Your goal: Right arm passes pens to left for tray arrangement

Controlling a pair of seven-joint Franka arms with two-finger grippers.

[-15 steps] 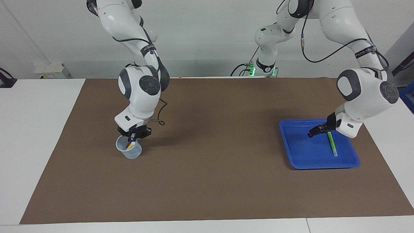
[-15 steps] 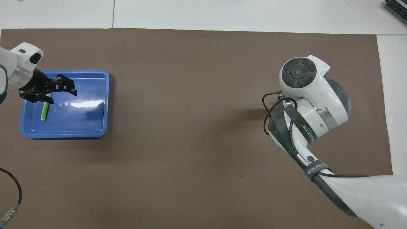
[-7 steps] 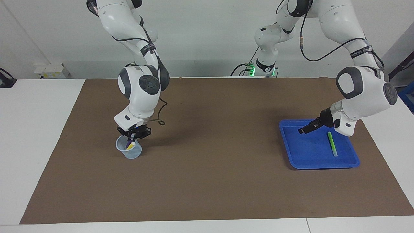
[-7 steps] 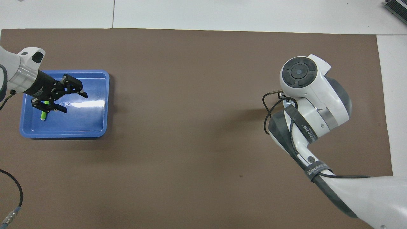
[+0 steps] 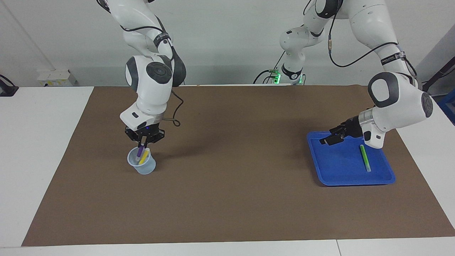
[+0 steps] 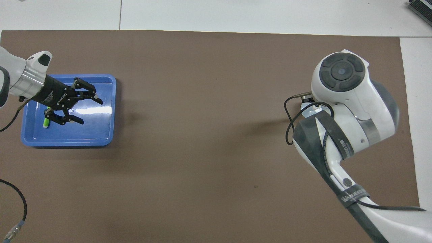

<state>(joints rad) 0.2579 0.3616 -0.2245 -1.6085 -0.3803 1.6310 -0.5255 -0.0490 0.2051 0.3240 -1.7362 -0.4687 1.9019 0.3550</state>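
The right claw [image 5: 143, 145], clamped on the purple pen [image 5: 141, 153], has risen, drawing it partway out of the cup [image 5: 142, 165]; the yellow pen [image 5: 144, 159] stays inside. The left claw [image 5: 328, 138], fingers apart and empty, has pulled back toward the tray's [image 5: 350, 180] ten o'clock corner, leaving the green pen [image 5: 364, 158] inside. One delivered; the handover comes next.

Both arms are glossy white with rounded shells and dark grey joint caps, the round caps ribbed in rings. Black cables loop along the links, held by black straps with white lettering. A green light glows at one base. Each arm ends in a black skeletal gripper: the left gripper [image 5: 327, 140], the right gripper [image 5: 144, 141].
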